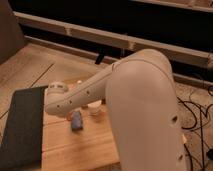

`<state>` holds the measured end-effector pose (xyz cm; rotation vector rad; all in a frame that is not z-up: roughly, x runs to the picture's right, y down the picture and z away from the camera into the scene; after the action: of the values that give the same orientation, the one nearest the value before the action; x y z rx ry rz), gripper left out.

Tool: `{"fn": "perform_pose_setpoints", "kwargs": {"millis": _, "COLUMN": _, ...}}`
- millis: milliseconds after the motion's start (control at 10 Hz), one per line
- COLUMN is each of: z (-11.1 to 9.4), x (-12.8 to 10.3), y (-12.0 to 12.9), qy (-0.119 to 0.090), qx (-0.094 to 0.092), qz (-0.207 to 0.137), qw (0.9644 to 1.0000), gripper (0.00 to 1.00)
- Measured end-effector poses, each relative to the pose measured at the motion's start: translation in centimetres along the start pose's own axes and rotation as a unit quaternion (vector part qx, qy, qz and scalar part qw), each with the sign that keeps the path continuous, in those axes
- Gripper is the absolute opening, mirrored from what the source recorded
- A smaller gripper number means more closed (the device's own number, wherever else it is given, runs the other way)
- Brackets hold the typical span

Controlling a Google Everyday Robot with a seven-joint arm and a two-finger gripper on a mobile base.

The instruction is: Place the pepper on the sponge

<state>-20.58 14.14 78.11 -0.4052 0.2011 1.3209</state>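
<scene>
**Wooden table under a dark rail: pepper-to-sponge, sponge top bare**

Setting: pale wooden table (75,150) on a wood-look floor, with a long dark rail and shelving across 12 o'clock.

Gripper: hidden behind the white forearm (82,95), somewhere at its 9 o'clock end above the middle of the table. Clenched shut. Cannot tell whether clenched on anything.

Sponge (76,120): grey-blue block lying flat, just at 6 o'clock of the forearm and close under it. Nothing on its visible top.

Pepper: not on the sponge. Small orange fleck (79,80) at 6 o'clock of the forearm, right beside the sponge's 11 o'clock end. Perhaps the pepper, but too small to tell.

Pale round item (95,107): just at 2 o'clock of the sponge, partly covered by the arm. Kind not made out.

Dark grey mat (22,125): along the table's 9 o'clock side, well apart from the sponge.

Bulky arm joint (145,110): filling 3 to 5 o'clock. Black cables (192,110) on the floor at 3 o'clock.

Step in hand, as a judgement: fits either a pepper carried in toward the sponge or a closed, empty gripper beside it. Not settled here.

Next move, as a judgement: either way, calls for centring the pepper over the small sponge top and letting go low, since a slender, tapered thing is apt to roll off.
</scene>
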Motion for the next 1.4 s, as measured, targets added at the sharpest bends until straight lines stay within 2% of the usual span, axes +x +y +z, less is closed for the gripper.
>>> {"fn": "perform_pose_setpoints", "kwargs": {"millis": 300, "z": -0.3, "x": 0.0, "y": -0.8, "qy": 0.004, "qx": 0.003, "qz": 0.0, "qw": 1.0, "gripper": 0.0}}
{"fn": "perform_pose_setpoints", "kwargs": {"millis": 600, "z": -1.8, "x": 0.3, "y": -6.1, "qy": 0.012, "qx": 0.03, "qz": 0.03, "qw": 0.999, "gripper": 0.0}}
{"fn": "perform_pose_setpoints", "kwargs": {"millis": 800, "z": -2.2, "x": 0.4, "y": -7.4, "qy": 0.013, "qx": 0.028, "qz": 0.039, "qw": 0.9988, "gripper": 0.0}}
{"fn": "perform_pose_setpoints", "kwargs": {"millis": 1200, "z": 0.7, "x": 1.2, "y": -3.8, "qy": 0.039, "qx": -0.006, "qz": 0.014, "qw": 0.9991, "gripper": 0.0}}
{"fn": "perform_pose_setpoints", "kwargs": {"millis": 1400, "z": 3.0, "x": 2.3, "y": -1.3, "qy": 0.06, "qx": -0.025, "qz": -0.003, "qw": 0.9979, "gripper": 0.0}}
